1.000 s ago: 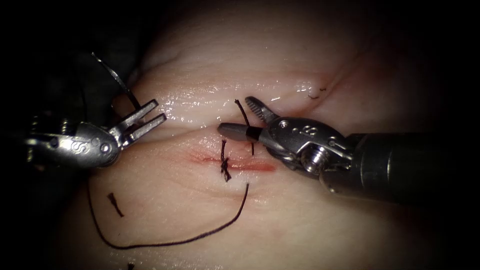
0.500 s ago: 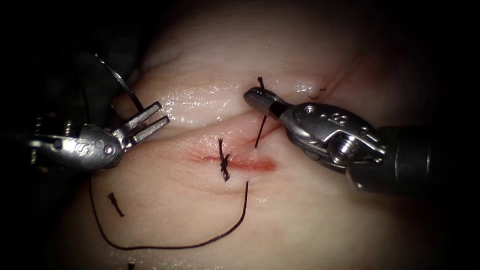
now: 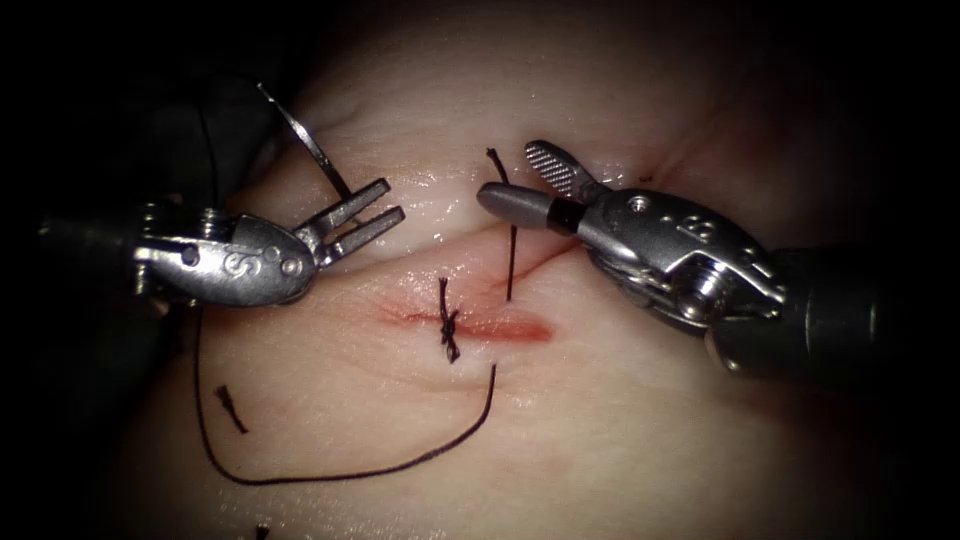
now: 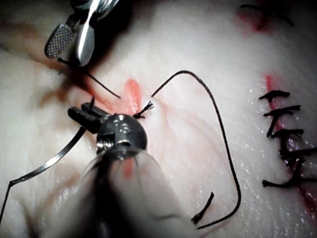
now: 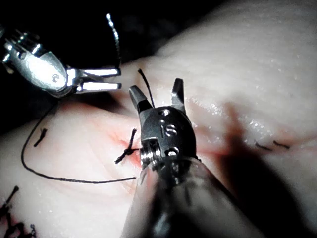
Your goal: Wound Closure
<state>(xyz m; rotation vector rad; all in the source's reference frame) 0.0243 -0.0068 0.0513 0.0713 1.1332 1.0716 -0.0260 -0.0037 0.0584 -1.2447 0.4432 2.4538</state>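
One broad slab of tissue under the lights, and both tools are over it. The right tool sits on the right of the cut, its jaws spread wide and gripping nothing. A short upright thread end rises out of the tissue just below those jaws and stands in the gap between them, which the right wrist view shows plainly.

Over to the left tool, left of the cut and level with the right tool's tips, well apart from them. Its jaws are closed down on the needle with only a narrow slit between them. They grip it near one end, and the rest of the curve sweeps up and away behind the jaws, clear of the tissue. In the left wrist view the thread leaves from the needle's far end.

The long thread loops wide beneath the left tool and climbs back to the tissue just below the cut. The knot sits across the cut, between the two tools and lower than both. Red fluid marks the cut beside the knot. A small cut end lies below the left tool.
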